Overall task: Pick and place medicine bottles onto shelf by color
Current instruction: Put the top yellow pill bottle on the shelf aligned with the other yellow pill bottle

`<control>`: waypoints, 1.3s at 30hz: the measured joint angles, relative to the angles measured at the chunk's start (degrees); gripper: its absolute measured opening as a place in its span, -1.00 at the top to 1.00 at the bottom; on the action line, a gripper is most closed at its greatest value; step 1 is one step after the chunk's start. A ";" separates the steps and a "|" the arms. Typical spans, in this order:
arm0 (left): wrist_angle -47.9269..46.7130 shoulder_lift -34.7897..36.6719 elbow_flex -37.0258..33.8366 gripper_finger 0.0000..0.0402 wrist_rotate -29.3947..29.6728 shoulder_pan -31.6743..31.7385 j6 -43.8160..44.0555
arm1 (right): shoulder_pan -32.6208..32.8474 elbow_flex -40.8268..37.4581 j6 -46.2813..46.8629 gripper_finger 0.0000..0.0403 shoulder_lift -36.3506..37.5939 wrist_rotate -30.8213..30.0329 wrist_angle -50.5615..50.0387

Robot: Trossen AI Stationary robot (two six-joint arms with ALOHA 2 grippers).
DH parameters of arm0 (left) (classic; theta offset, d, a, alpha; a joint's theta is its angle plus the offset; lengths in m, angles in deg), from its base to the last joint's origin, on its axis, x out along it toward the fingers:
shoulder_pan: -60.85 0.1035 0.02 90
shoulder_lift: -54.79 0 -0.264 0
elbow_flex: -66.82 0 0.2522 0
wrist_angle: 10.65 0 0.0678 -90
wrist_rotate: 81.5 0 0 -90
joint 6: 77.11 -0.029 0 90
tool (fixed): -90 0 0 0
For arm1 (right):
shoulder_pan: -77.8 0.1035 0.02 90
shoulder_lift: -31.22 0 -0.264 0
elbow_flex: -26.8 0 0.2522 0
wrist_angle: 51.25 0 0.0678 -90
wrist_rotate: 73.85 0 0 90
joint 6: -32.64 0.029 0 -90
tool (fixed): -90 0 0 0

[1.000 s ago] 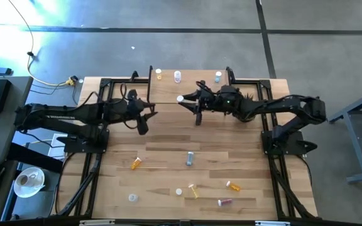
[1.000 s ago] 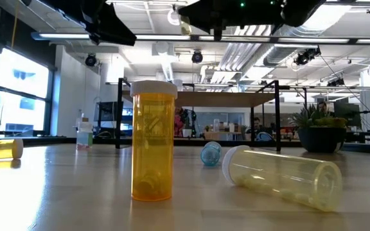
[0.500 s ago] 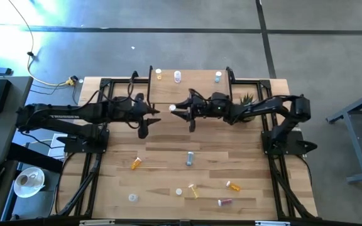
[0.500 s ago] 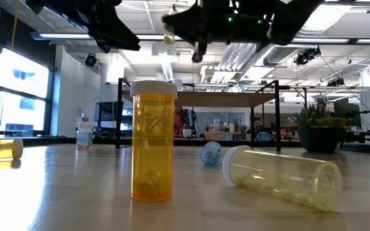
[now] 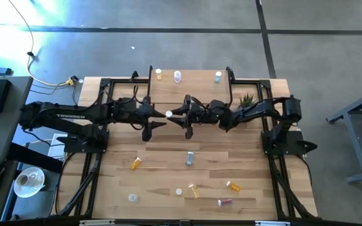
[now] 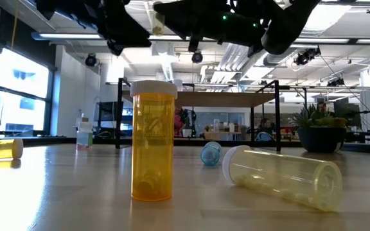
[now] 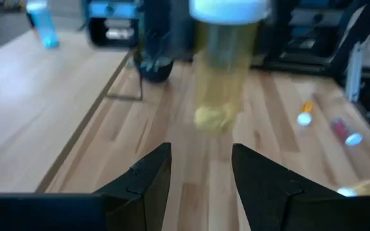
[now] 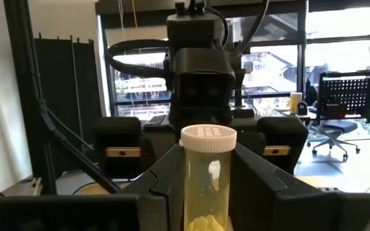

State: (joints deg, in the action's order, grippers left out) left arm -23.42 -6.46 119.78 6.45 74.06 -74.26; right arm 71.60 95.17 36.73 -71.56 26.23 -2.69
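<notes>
High view: right arm has swung left from shelf (image 5: 190, 85), meets left arm mid-table. Right gripper (image 5: 173, 114) clamped on pale yellow bottle (image 5: 169, 114). Left gripper (image 5: 158, 119) spread apart, facing it. Looks like hand-over.

Two matte black jointed arms with black cables, white lettering along the left arm (image 5: 61, 116)

In your left wrist view the pale yellow white-capped pill bottle (image 7: 227, 61) is blurred, its cap cut by the frame edge. Your right wrist view cuts off its base at the bottom edge. Labels on the small bottles on the wooden shelf (image 5: 193, 85) are unreadable from above.
</notes>
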 joint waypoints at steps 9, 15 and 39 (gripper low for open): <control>7.44 0.00 0.00 0.24 -0.17 0.00 0.12 | 0.00 0.92 -0.01 0.51 0.02 -0.31 -0.39; 8.70 0.00 0.00 0.26 -0.10 0.00 0.08 | 0.00 0.93 0.06 0.51 0.02 -0.63 1.10; 11.80 0.02 -0.06 0.49 -0.48 1.40 -3.08 | -0.07 1.01 2.51 0.51 0.11 -0.52 -0.13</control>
State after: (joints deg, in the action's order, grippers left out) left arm -11.62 -6.44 119.72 5.97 75.46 -77.34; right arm 71.54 96.18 39.24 -71.45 25.71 -2.82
